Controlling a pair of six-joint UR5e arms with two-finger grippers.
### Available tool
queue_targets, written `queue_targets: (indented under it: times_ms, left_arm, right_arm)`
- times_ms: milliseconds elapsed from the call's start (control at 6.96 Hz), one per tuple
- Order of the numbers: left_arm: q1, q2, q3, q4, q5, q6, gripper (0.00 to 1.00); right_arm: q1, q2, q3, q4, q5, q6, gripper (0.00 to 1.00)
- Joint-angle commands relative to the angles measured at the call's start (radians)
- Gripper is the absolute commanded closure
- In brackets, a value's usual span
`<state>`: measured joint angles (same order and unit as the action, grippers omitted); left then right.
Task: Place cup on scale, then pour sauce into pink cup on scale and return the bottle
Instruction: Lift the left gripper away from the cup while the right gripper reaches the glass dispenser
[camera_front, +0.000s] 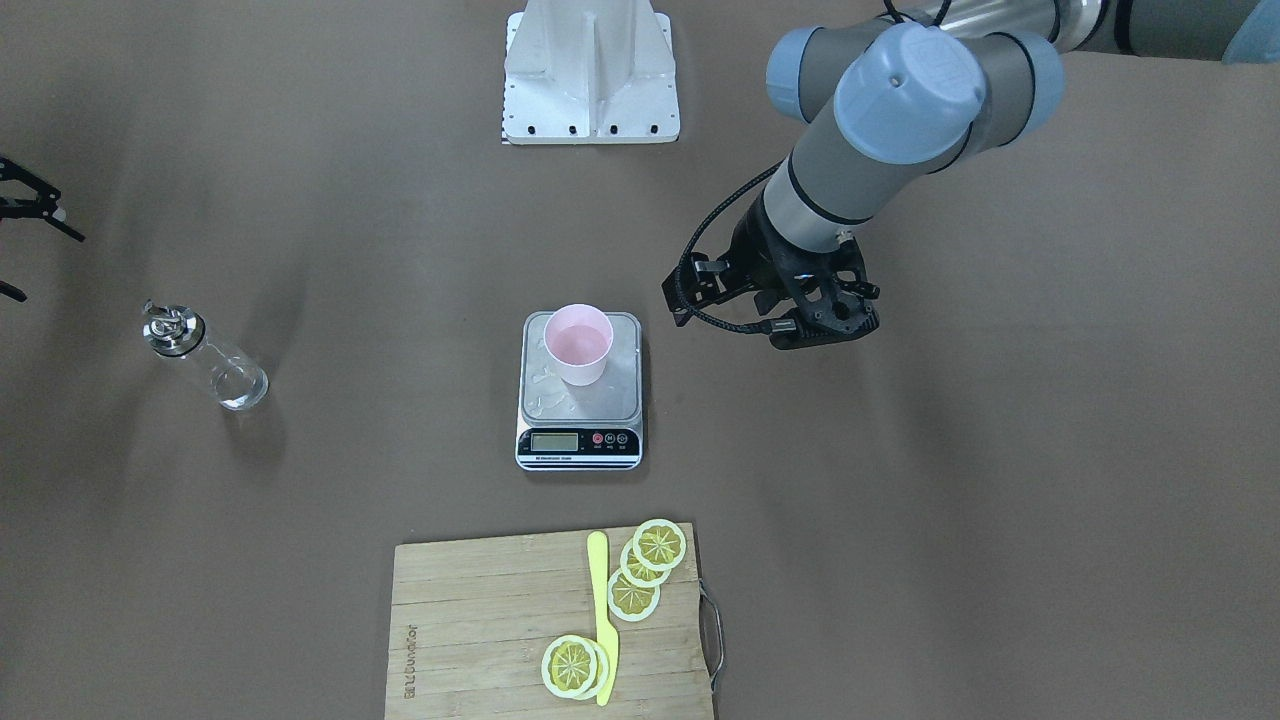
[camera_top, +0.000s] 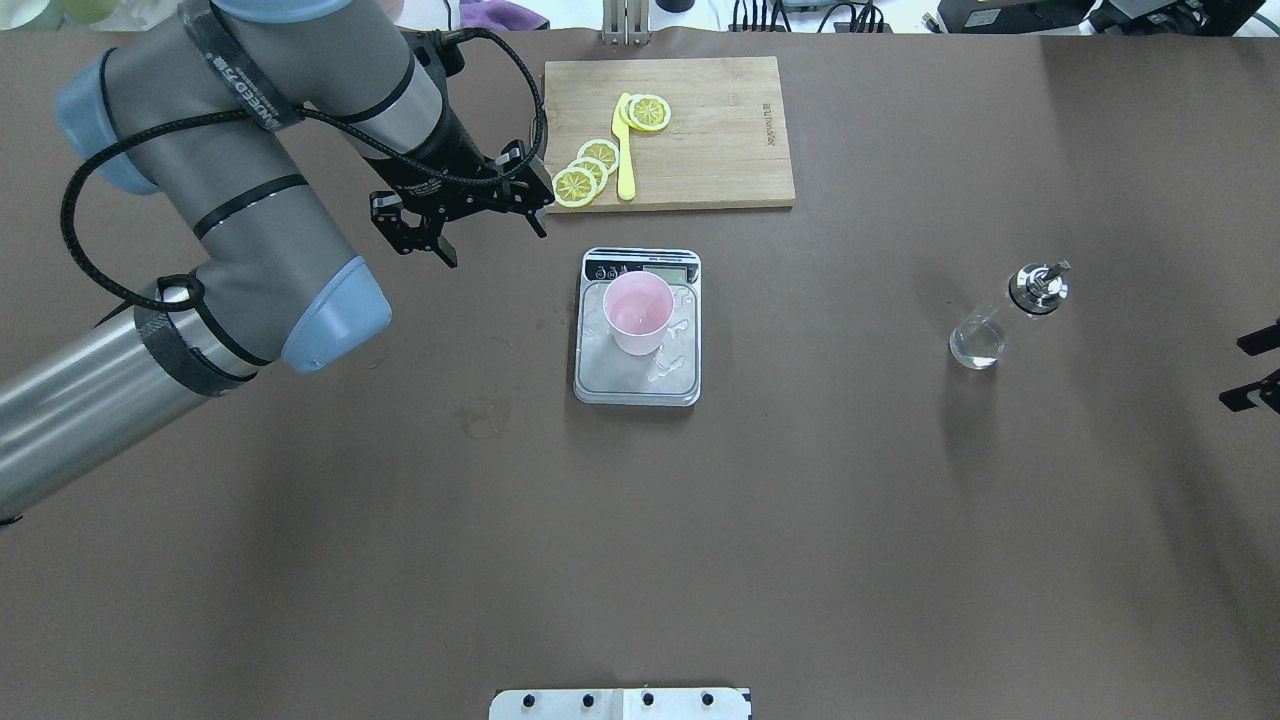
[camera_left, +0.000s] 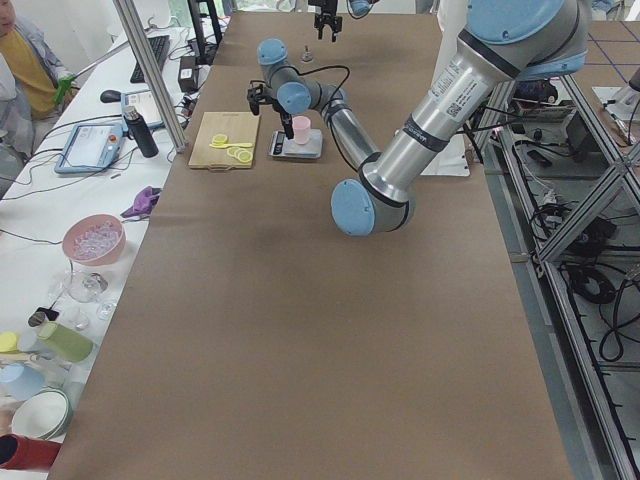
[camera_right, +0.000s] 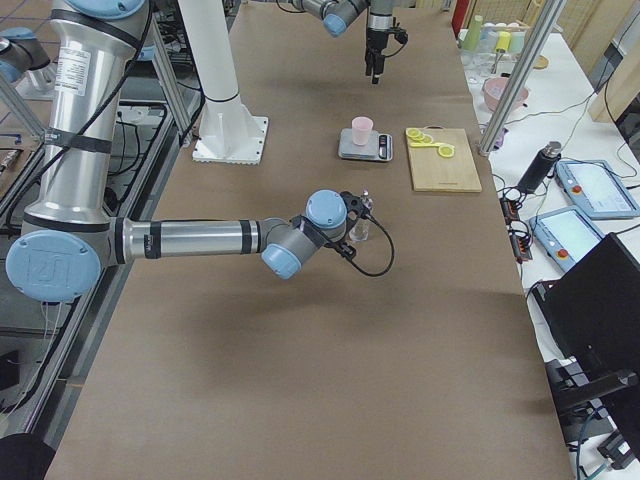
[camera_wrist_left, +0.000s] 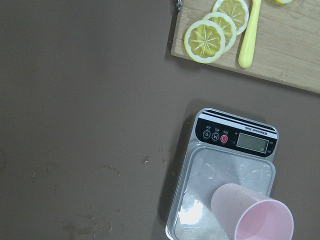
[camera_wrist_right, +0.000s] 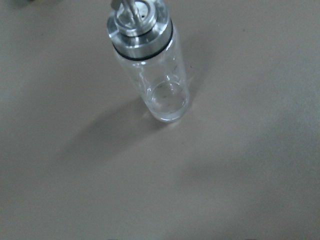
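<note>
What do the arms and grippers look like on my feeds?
The left arm and right arm are silver-grey tubes with pale blue joint caps. The left one wears black bands, white lettering and a looping black braided cable. The left gripper and right gripper are black two-finger units.

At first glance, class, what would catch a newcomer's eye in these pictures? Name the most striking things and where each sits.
The pink cup stands on the silver scale at the centre of the table, with the left hand hovering open and empty beside it. Off to the robot's right, a clear bottle stands alone.
</note>
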<state>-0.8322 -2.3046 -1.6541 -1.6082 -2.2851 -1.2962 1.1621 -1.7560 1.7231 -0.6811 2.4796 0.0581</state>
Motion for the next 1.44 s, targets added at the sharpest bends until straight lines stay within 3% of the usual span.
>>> queue_targets:
  times_ms: [0, 287, 862, 1293]
  left_arm:
    - [-0.005, 0.001, -0.001, 0.005, -0.001, 0.0, 0.02]
    - [-0.007, 0.001, -0.007, 0.017, -0.001, 0.0, 0.02]
    - [-0.013, 0.001, -0.009, 0.017, -0.001, 0.0, 0.02]
    - [-0.016, 0.011, -0.01, 0.017, -0.001, 0.0, 0.02]
  right_arm:
    - [-0.082, 0.058, -0.152, 0.382, -0.098, 0.312, 0.12]
    - [-0.165, 0.059, -0.188, 0.544, -0.235, 0.385, 0.09]
    - [-0.28, 0.145, -0.21, 0.636, -0.47, 0.472, 0.08]
    - [-0.344, 0.196, -0.357, 0.822, -0.568, 0.479, 0.09]
